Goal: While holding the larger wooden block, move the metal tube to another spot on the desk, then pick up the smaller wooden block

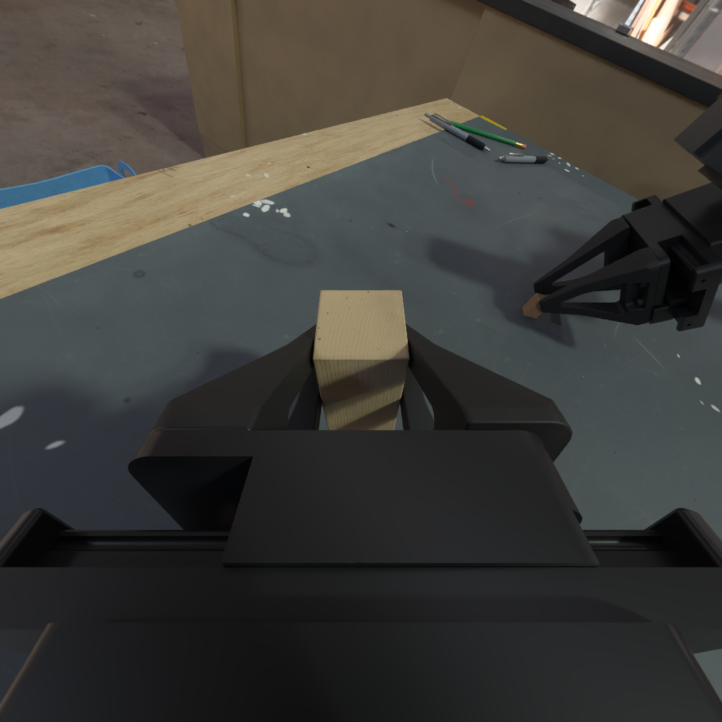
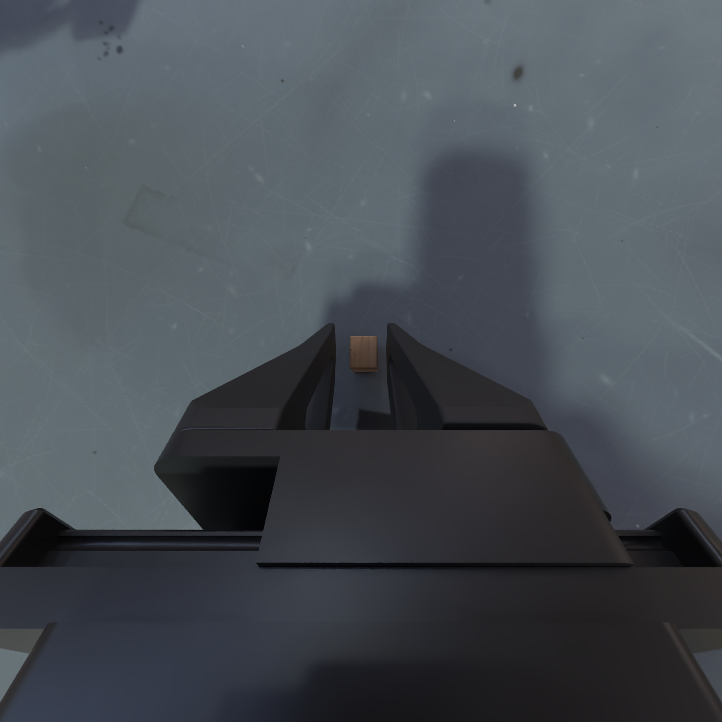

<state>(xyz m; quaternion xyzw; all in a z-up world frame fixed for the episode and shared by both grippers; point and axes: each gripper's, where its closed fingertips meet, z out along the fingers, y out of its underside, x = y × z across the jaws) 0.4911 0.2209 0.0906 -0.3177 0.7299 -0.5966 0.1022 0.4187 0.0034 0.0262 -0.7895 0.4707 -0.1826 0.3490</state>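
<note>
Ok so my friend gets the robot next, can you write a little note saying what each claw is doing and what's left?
Left gripper: shut on the larger wooden block, held above the grey desk mat.
Right gripper: open, fingers either side of the smaller wooden block, not touching it.
Smaller block sits on the mat.
Metal tube: not in view, so its move cannot be checked.
Left: close on the smaller block and lift, keeping the larger one held.
</note>
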